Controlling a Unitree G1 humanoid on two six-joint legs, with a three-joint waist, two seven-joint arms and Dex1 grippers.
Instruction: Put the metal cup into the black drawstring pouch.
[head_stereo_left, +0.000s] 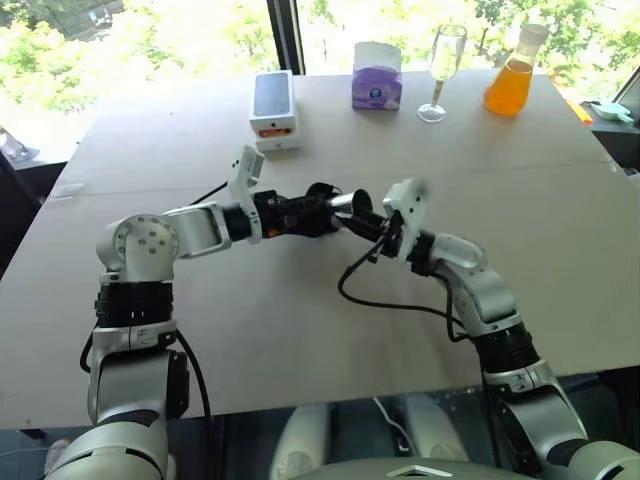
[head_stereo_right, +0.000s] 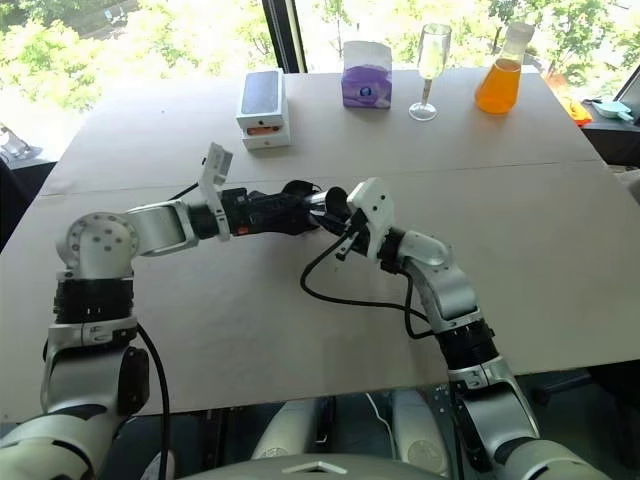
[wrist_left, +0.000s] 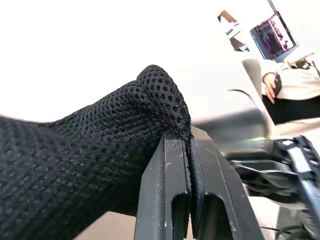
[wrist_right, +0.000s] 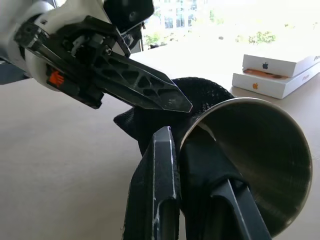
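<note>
The black drawstring pouch (wrist_left: 95, 145) is a mesh bag held above the table's middle, with my left gripper (wrist_left: 190, 142) shut on a fold of its edge. The metal cup (wrist_right: 260, 160) lies on its side just right of the pouch, its open mouth facing my right wrist. My right gripper (wrist_right: 182, 137) is shut on the cup's rim, one finger inside and one outside. The cup's base points into the pouch (wrist_right: 202, 92); whether it is inside is hidden. In the left eye view both grippers meet at the pouch (head_stereo_left: 318, 195) and the cup (head_stereo_left: 345, 203).
At the table's far edge stand two stacked white phone boxes (head_stereo_left: 273, 110), a purple tissue box (head_stereo_left: 377, 78), a stemmed glass (head_stereo_left: 440, 70) and a flask of orange liquid (head_stereo_left: 512, 75). A black cable (head_stereo_left: 390, 298) loops under my right arm. A person (wrist_left: 295, 85) sits off to the side.
</note>
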